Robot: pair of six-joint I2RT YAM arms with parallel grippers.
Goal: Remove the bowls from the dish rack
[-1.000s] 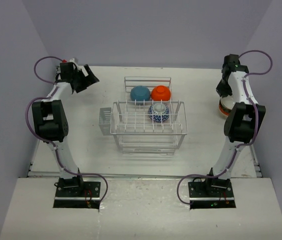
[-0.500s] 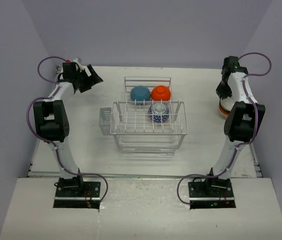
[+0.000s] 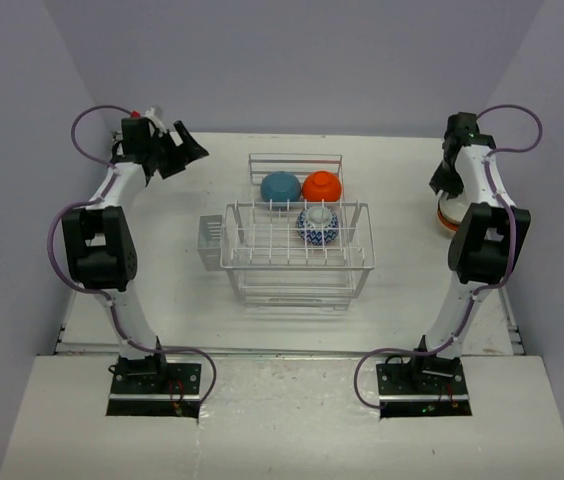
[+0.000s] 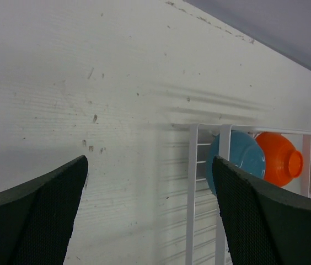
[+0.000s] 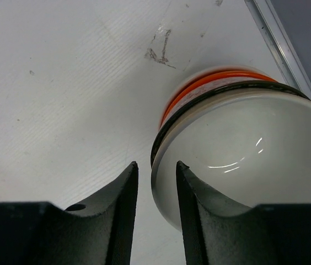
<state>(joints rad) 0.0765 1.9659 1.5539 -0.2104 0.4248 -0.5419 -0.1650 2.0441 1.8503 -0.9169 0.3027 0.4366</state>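
White tabletop (image 3: 162,280) spreads around the dish rack (image 3: 262,262), and at its far right edge my right pincer (image 5: 156,165) has just let go. A second ago its jaws were pinched tight, and now they stand a little apart, one finger outside the rim of the cream bowl (image 5: 244,143) and one inside. A sliver of table shows between the outer finger and the bowl wall. That bowl sits nested on top of the stack (image 3: 443,217), where a dark rim and an orange rim (image 5: 199,83) show just under it, near the table's metal edge strip (image 5: 271,37). I read this as a delivery finished: the bowl is down and the stack bears it, so this arm should be free to lift clear and go back for more. My left pincer (image 4: 150,160) is spread wide and holds nothing. Over the last second it has shifted a little toward the far side of the table, and the rack's white wires now fill the right of its wrist view. Three bowls are left in the rack: the blue bowl (image 3: 280,186) and the orange bowl (image 3: 322,186) side by side at the back, and the blue-and-white patterned bowl (image 3: 318,225) just in front of them. The orange one lies nearest my right pincer, so I judge it the next to fetch.
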